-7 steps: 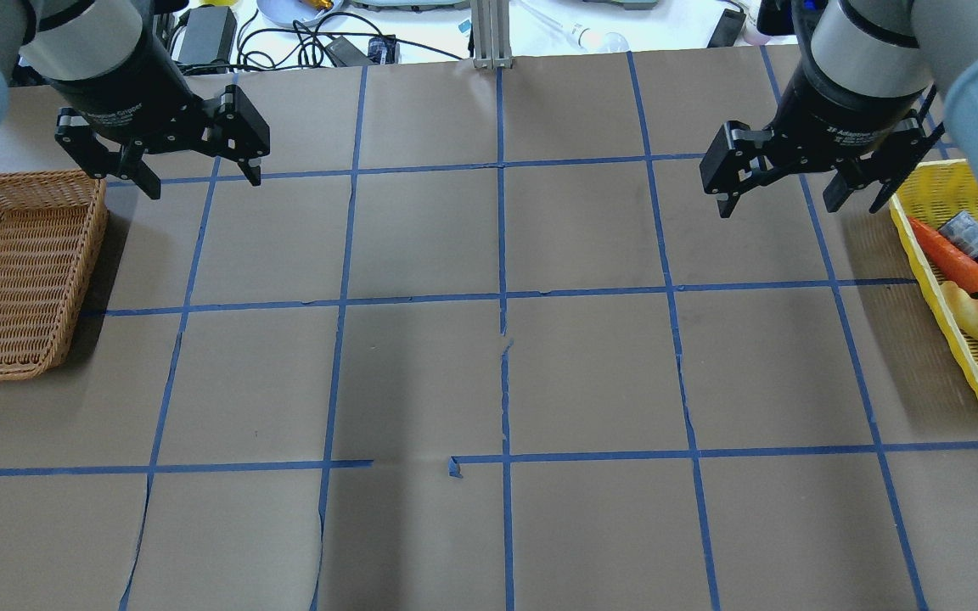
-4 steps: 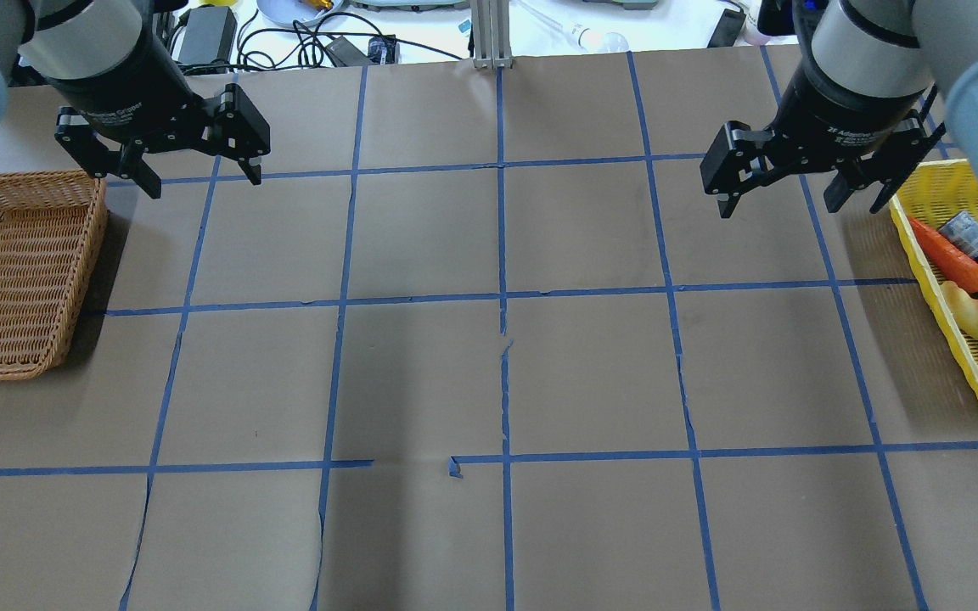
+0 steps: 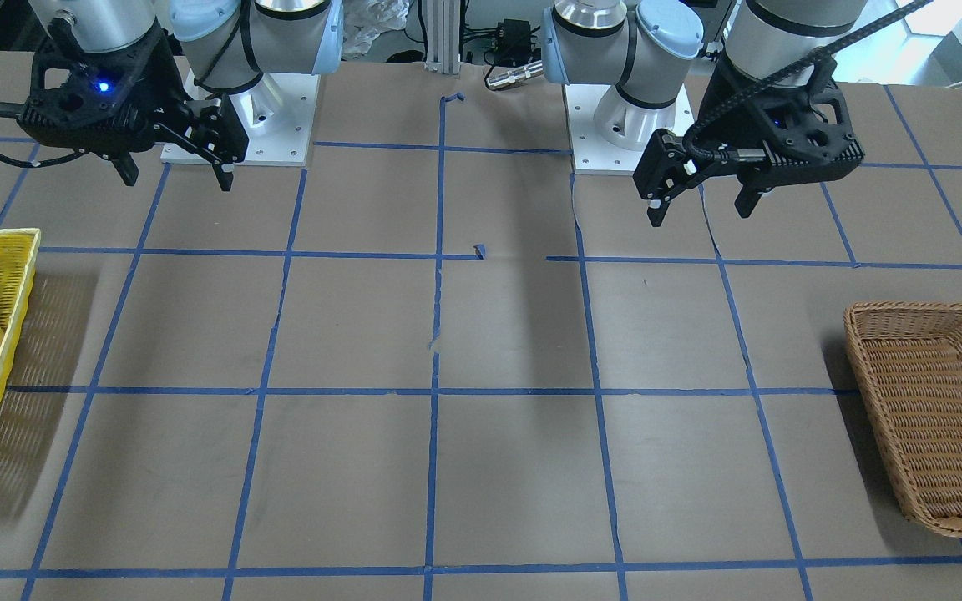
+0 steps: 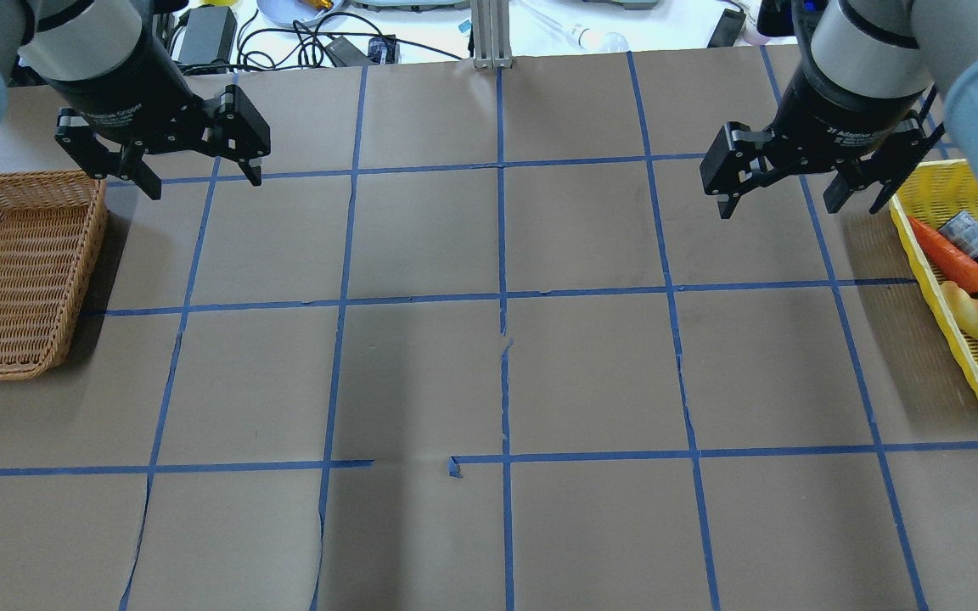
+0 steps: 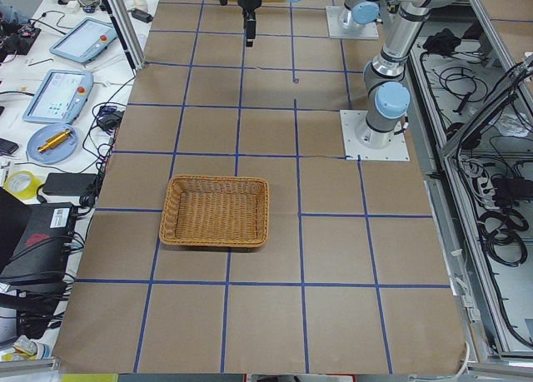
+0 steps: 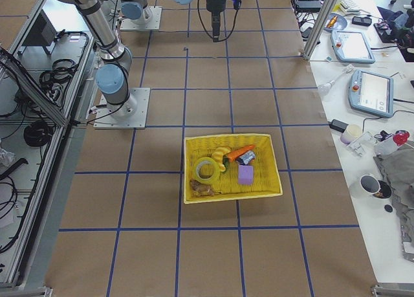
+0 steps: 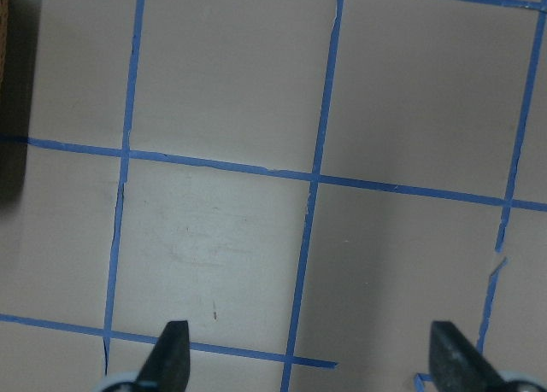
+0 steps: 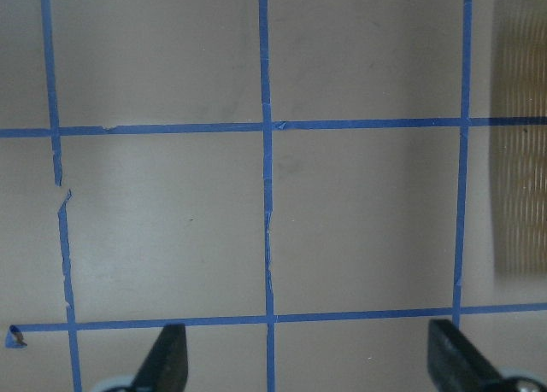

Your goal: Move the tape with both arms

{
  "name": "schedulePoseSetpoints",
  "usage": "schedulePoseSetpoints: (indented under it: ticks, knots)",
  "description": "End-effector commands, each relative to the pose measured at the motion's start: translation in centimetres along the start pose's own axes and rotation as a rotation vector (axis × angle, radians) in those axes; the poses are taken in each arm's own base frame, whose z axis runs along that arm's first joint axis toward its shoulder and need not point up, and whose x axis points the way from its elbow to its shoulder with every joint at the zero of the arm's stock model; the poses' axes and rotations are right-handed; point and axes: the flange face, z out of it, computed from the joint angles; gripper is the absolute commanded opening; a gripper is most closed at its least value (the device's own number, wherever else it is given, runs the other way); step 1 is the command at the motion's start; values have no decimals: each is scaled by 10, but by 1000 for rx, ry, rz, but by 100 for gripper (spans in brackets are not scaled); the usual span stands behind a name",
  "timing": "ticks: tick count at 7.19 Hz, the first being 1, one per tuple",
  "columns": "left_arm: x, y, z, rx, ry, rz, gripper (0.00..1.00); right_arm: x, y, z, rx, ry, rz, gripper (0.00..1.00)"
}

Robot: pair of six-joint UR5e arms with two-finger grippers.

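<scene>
Brown table (image 4: 421,238) stretches between left gripper (image 4: 205,185) and right gripper (image 4: 778,209), both spread, well apart.

Brown-papered desk (image 4: 421,373) ruled into squares by blue tape lines (image 4: 501,238); aluminium post (image 4: 491,34) at its far edge; white side bench (image 5: 21,82) carrying teach pendants (image 5: 57,95) and cables (image 4: 285,38).

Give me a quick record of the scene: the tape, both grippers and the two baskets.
tape: lying in the yellow basket, not gripped
yellow basket: on the robot's right, also holds toy food
wicker basket: on the robot's left
left gripper: open, above the table, holding nothing
right gripper: open, above the table beside the yellow basket, holding nothing
</scene>
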Motion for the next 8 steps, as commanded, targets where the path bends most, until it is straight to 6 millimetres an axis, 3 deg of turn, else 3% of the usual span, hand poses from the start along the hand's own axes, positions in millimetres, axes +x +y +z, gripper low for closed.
schedulePoseSetpoints:
  ticks: [1, 3, 5, 6, 7, 8]
  knots:
    - [0, -1, 0, 1, 0, 0, 100, 1, -2, 1, 3, 0, -4, 100]
    - [0, -1, 0, 1, 1, 0, 100, 22, -13, -1, 23, 2, 24, 100]
    - [0, 0, 2, -4, -1, 0, 100, 130, -35, -3, 92, 16, 116, 100]
    - [0, 0, 0, -1, 2, -1, 100, 176, -34, 4, 79, 33, 164, 100]
    - [0, -2, 1, 2, 7, -2, 100, 226, -43, 31, 29, 27, 223, 100]
    - [1, -2, 1, 1, 9, -2, 100, 291, -46, 58, 10, 25, 254, 100]
